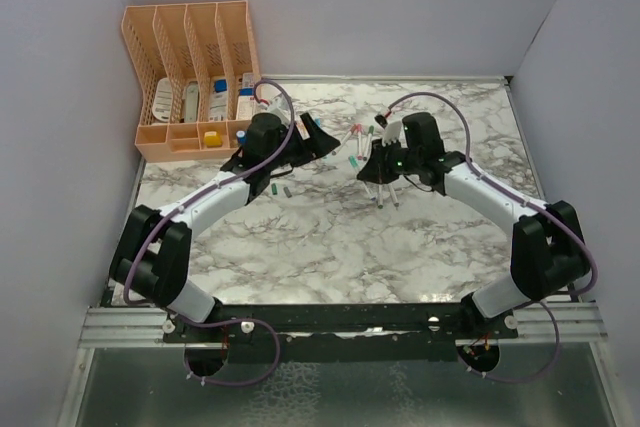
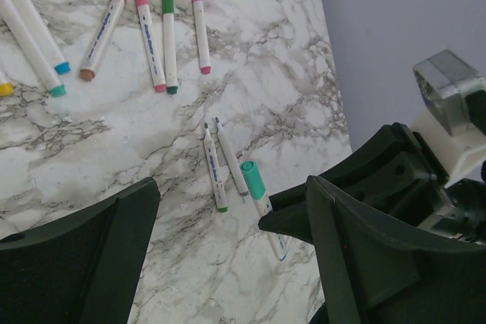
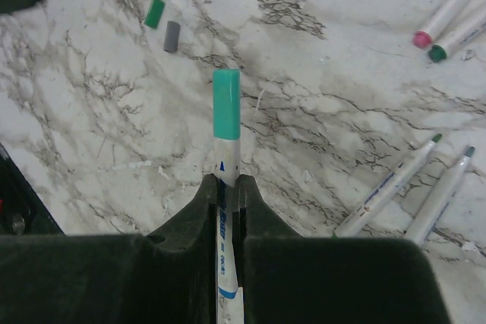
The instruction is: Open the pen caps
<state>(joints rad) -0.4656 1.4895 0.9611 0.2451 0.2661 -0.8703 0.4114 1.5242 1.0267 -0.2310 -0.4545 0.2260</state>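
Observation:
My right gripper point(image 3: 226, 181) is shut on a white pen barrel point(image 3: 225, 210) and holds it off the table. The pen's teal cap point(image 3: 226, 104) is on and points toward the left gripper. My left gripper point(image 2: 228, 206) is open, and the teal cap point(image 2: 253, 179) sits between and just beyond its fingers, untouched. In the top view the left gripper point(image 1: 318, 139) and the right gripper point(image 1: 372, 165) face each other mid-table. Two loose caps, green point(image 3: 155, 13) and grey point(image 3: 171, 36), lie on the marble. Several capped pens point(image 2: 167, 39) and two uncapped pens point(image 2: 215, 168) lie flat.
A peach desk organiser point(image 1: 190, 77) with bottles and small items stands at the back left. Grey walls close in the marble table point(image 1: 330, 247) on three sides. Two uncapped pens point(image 1: 386, 195) lie just in front of the right gripper.

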